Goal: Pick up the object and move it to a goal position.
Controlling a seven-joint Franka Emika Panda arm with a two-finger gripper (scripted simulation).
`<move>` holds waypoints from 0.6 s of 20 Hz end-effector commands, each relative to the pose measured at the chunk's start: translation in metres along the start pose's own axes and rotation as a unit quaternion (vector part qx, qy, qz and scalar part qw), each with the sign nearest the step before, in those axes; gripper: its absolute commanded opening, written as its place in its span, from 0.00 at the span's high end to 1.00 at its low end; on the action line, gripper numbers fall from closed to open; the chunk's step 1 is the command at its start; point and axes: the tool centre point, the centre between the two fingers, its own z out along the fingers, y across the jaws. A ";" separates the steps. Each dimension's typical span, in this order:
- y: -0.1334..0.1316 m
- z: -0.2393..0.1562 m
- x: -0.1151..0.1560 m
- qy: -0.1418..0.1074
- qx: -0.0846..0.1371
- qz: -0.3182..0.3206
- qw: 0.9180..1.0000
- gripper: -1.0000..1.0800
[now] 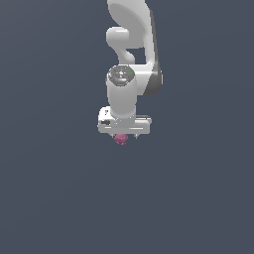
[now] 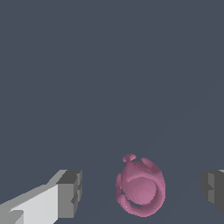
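1. Gripper (image 2: 140,192) is standing wide open in the wrist view: both fingers (image 2: 70,194) are sitting well apart from the object (image 2: 141,189), one on each side, neither touching it.
2. Object is lying between the two pads, about midway, so it is roughly centred in the gap.
3. In the exterior view the object (image 1: 120,139) is showing just under the white gripper body (image 1: 124,125); most of it is in view. Whether it is resting on the grey floor (image 1: 49,198) I can't confirm, but it looks that way.
4. Step in hand, my read: pre-grasp, descending or about to close. Nothing is being lifted yet.
5. Doing it well: keep the object sitting midway between the pads before closing, otherwise one pad is going to push it sideways first.
6. Get the pads down level with the widest part of the object; closing high is risking a squeeze-out.
7. Shape: roundish, lumpy, a ball-like core wrapped in curved bands, with a small nub sticking out of it.
8. Surface: magenta-pink, smooth, faintly glossy render. Curved faces mean small contact patches, so close slowly.
9. Pads: dark grey, blocky, flat-faced. Finger backs: white, matte.
10. Goal marker isn't showing in either view.
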 end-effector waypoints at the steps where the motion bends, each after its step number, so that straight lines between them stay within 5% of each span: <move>1: 0.000 0.000 0.000 0.000 0.000 0.000 1.000 0.04; 12: 0.028 -0.015 0.009 0.013 -0.006 0.001 1.000 0.04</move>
